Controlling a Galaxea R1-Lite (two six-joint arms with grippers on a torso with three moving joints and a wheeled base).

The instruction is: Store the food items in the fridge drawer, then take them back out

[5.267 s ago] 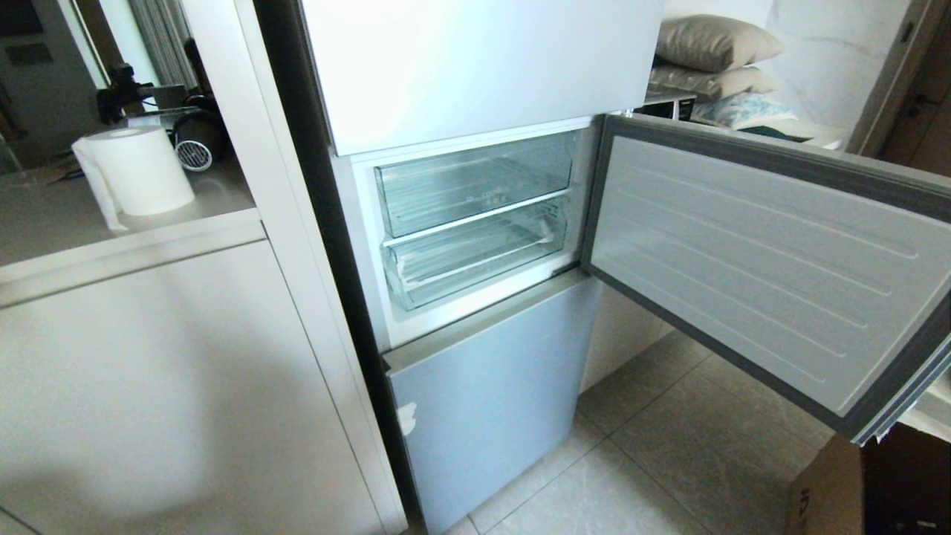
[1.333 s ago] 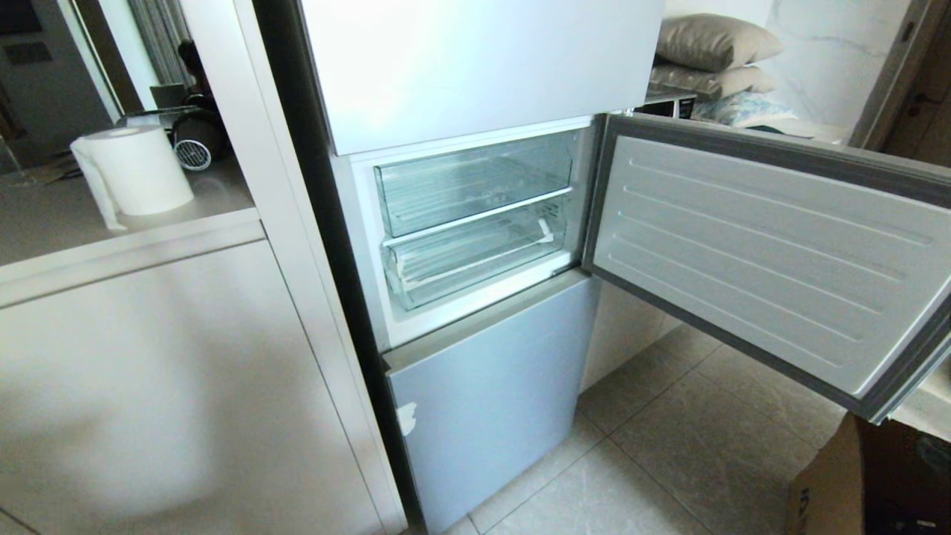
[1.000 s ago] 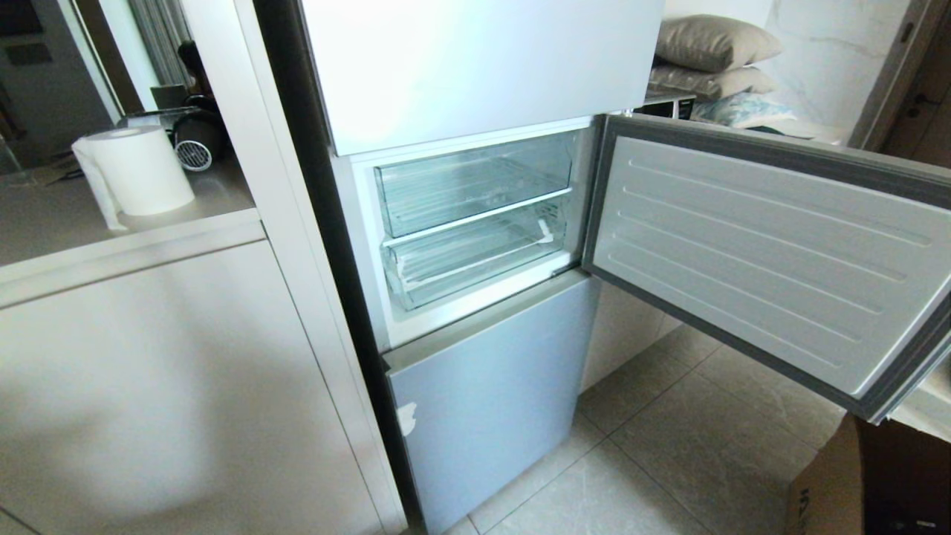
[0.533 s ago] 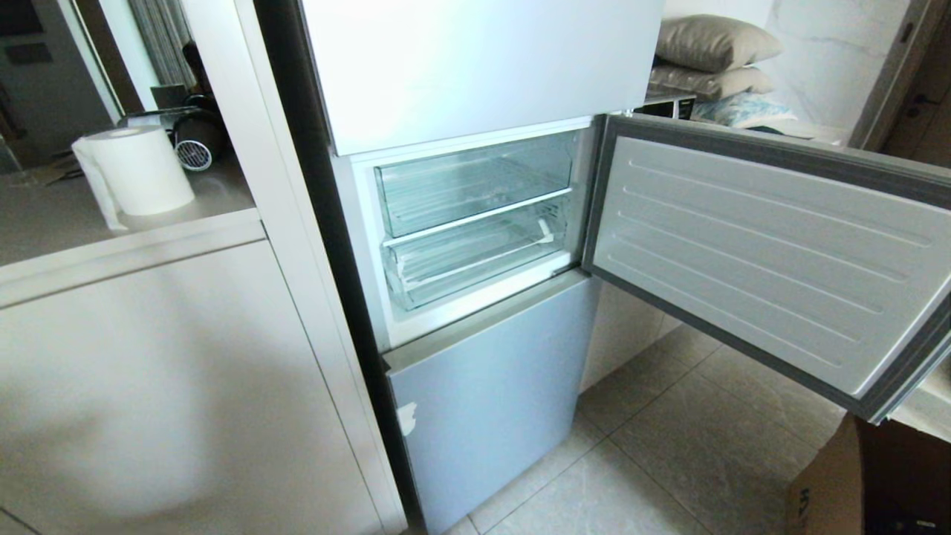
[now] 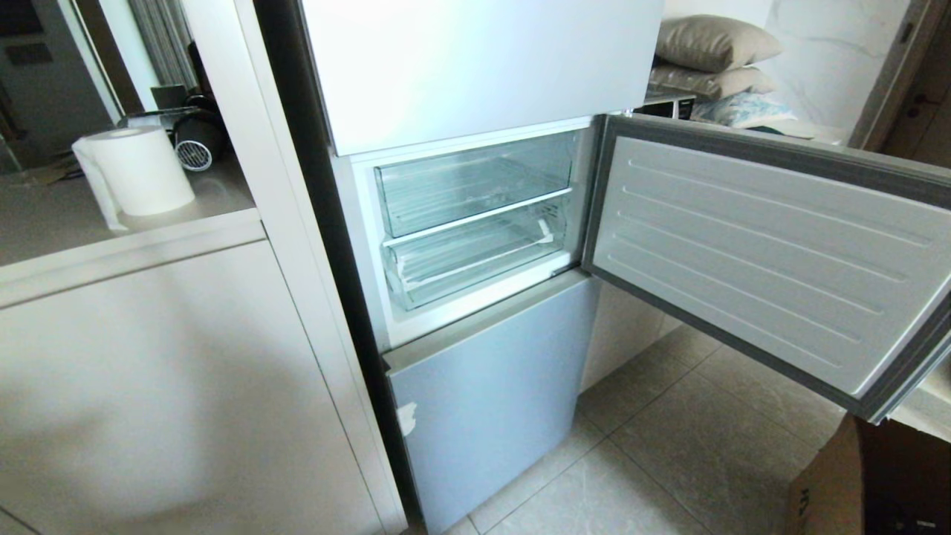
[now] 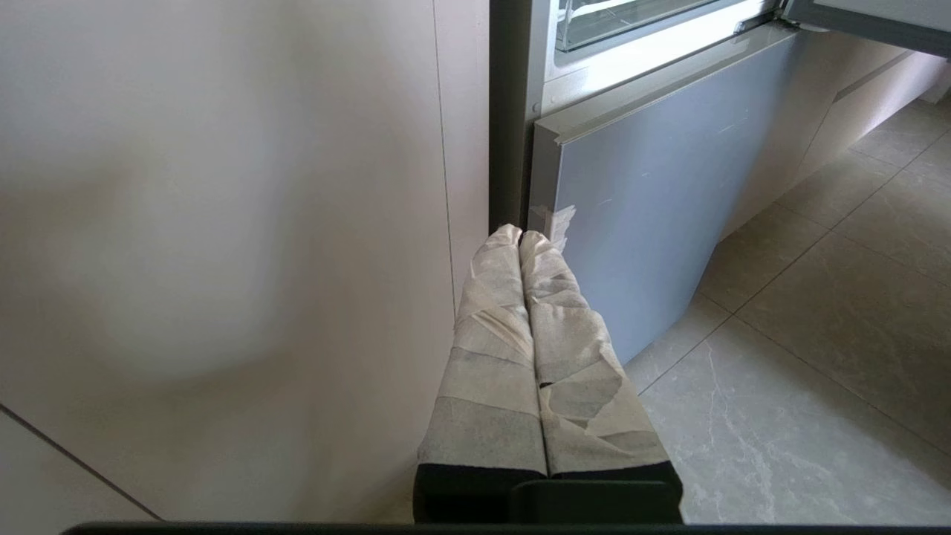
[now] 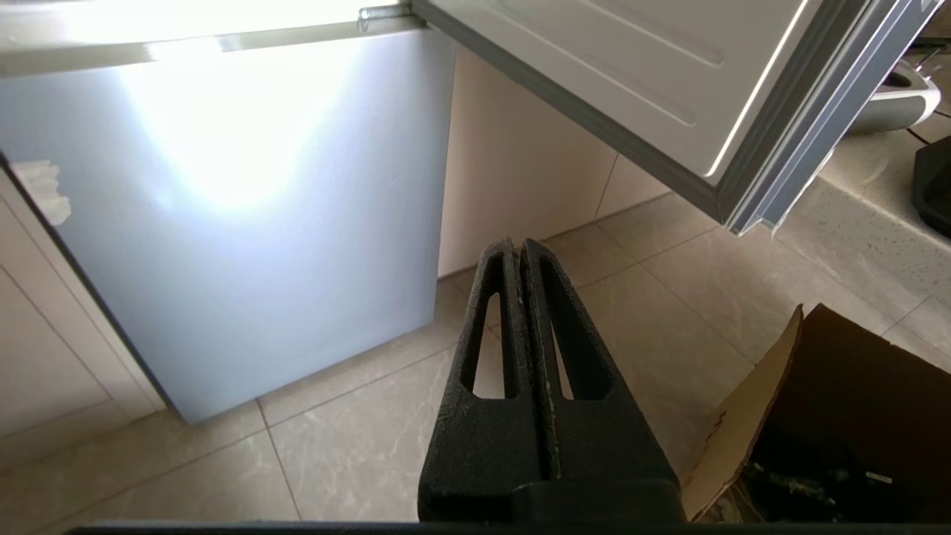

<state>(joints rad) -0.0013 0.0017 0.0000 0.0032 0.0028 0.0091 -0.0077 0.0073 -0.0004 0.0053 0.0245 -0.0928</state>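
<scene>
Fridge drawer [image 5: 475,260]: sitting pushed in, the lower of two clear bins in the open middle compartment; ribbed floor showing through, nothing visible lying in it. Upper clear bin [image 5: 472,182] sitting directly above it. Compartment door [image 5: 765,260] standing swung wide to the right.

Left gripper [image 6: 520,236]: hanging low, pointing at the edge where the cabinet side [image 6: 223,223] is meeting the lower fridge door [image 6: 646,208]. Tape-wrapped fingers [image 6: 494,334] lying pressed together, holding nothing. Drawer sitting well above and beyond the tips.

Right gripper [image 7: 516,245]: hanging low over the floor tiles [image 7: 356,446], aiming toward the lower fridge door's foot. Black fingers [image 7: 490,327] lying together, gripping nothing. Drawer out of this view, up above. Cardboard box [image 7: 817,416] sitting near, on the floor.

Paper roll [image 5: 137,169] standing on the bench [image 5: 44,223], left of the fridge.
</scene>
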